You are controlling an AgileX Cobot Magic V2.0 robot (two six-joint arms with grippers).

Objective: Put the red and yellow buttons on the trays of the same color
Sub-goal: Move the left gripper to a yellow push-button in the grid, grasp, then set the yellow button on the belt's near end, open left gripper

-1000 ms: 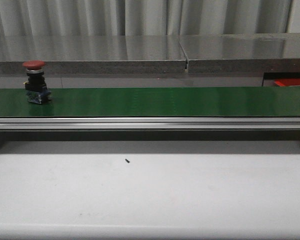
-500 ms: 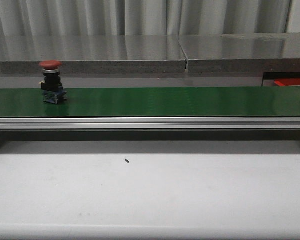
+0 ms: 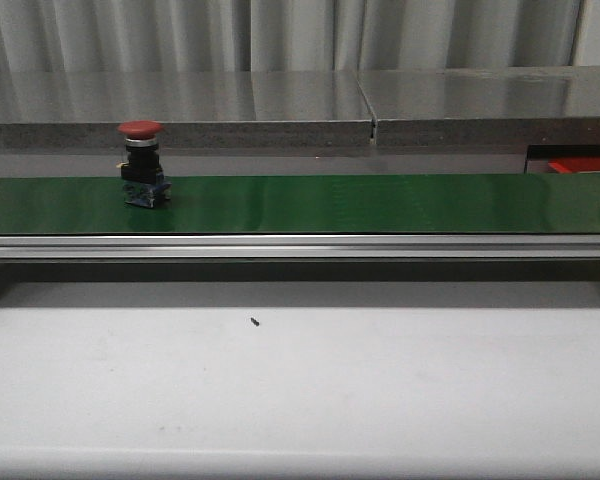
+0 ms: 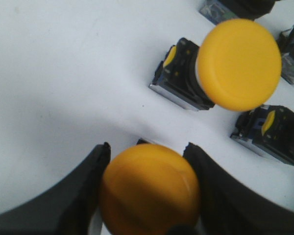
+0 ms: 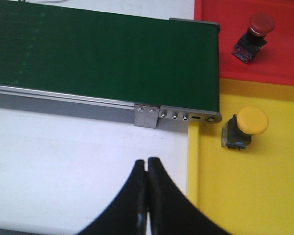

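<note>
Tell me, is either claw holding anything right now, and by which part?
The left gripper has a yellow button between its fingers, around the round cap, though a firm clamp cannot be told. The right gripper is shut and holds nothing.

A push button (image 3: 142,163) stood upright on the conveyor belt (image 3: 380,203), toward its left end; the table (image 3: 300,390) lay in front.

Your conveyor belt (image 3: 380,203): smooth green, slight sheen; its side rail (image 3: 300,246): brushed metal. Yellow button cap (image 4: 237,63): glossy plastic. Your table (image 3: 300,380): matt white. Back shelf (image 3: 230,100): reflective stone
</note>
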